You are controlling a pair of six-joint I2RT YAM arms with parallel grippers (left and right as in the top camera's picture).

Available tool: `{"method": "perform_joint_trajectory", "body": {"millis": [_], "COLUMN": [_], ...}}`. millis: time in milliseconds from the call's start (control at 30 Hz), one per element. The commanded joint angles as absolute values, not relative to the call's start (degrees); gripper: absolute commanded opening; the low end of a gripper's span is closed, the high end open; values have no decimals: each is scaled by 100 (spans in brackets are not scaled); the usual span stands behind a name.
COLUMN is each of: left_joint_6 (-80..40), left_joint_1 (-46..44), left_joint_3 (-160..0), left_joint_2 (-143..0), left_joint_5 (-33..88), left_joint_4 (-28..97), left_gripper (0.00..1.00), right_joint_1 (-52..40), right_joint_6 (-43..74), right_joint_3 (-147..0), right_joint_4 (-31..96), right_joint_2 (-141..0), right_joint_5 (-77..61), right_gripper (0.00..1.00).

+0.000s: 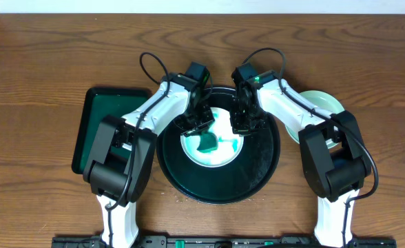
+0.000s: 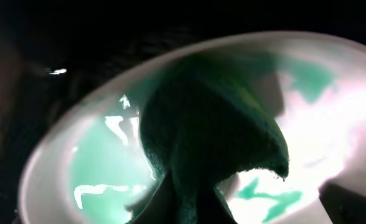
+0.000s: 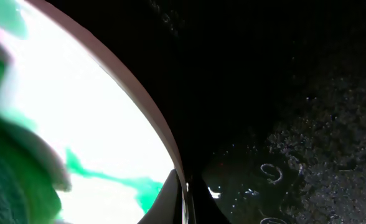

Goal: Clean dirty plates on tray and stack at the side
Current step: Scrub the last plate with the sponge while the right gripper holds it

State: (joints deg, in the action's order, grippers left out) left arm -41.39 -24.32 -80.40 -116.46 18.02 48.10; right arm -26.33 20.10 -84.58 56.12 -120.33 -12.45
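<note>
Plate (image 1: pixel 223 157) on tray (image 1: pixel 189 182), probably cloth (image 2: pixel 214 124) covering.

Round black tray (image 1: pixel 220 187) with a raised rim is sitting mid-table. A white plate (image 1: pixel 223 156) is lying inside it toward the far side, showing green smears across its centre. A pale-mint plate (image 1: pixel 324 103) is resting on the table just right of the tray, partly hidden.

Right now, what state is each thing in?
Centre plate: green-smeared, on black tray.
Cloth: pressed on centre plate.
Left fingers: shut on cloth.
Right fingers: shut on centre plate's rim.
Side plate: on table, right of tray, partly hidden.
</note>
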Motion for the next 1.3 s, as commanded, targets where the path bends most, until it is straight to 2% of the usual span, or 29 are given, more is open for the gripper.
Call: {"method": "perform_joint_trajectory", "body": {"millis": [0, 200, 400, 633, 1000, 1133, 1267], "left_joint_6": [-4595, -3811, -3940, -4602, -4657, -4617, -4617], "left_joint_1": [-2558, -3181, -3667, -3492, -2847, -2777, -2801], "left_joint_3": [-7894, -7891, -7881, -7881, -8016, -8018, -8018], "left_joint_2": [-11830, -11830, -11830, -11830, -11795, -11725, -11710], "left_joint_5": [458, 2005, 2082, 1306, -266, -1063, -1358], "left_joint_4": [5238, 5218, 4827, 4646, 4429, 4541, 4799], "left_gripper": [7, 7, 7, 7, 7, 7, 7], "right_joint_1": [-2709, -2705, -2705, -2705, -2705, -2705, -2705], "right_joint_6": [1918, 1898, 1900, 1898, 1900, 1900, 1900], "right_joint_3": [-8353, -8353, -8353, -8353, -8350, -8350, -8350], "right_joint_4": [5546, 5553, 5568, 5575, 5568, 5568, 5568], "right_joint_2": [-12261, -12261, -12261, -12261, -12261, -12261, -12261], "right_joint_5": [-1382, -1380, -1382, -1380, -1380, -1380, -1380], "right_gripper": [1, 1, 1, 1, 1, 1, 1]}}
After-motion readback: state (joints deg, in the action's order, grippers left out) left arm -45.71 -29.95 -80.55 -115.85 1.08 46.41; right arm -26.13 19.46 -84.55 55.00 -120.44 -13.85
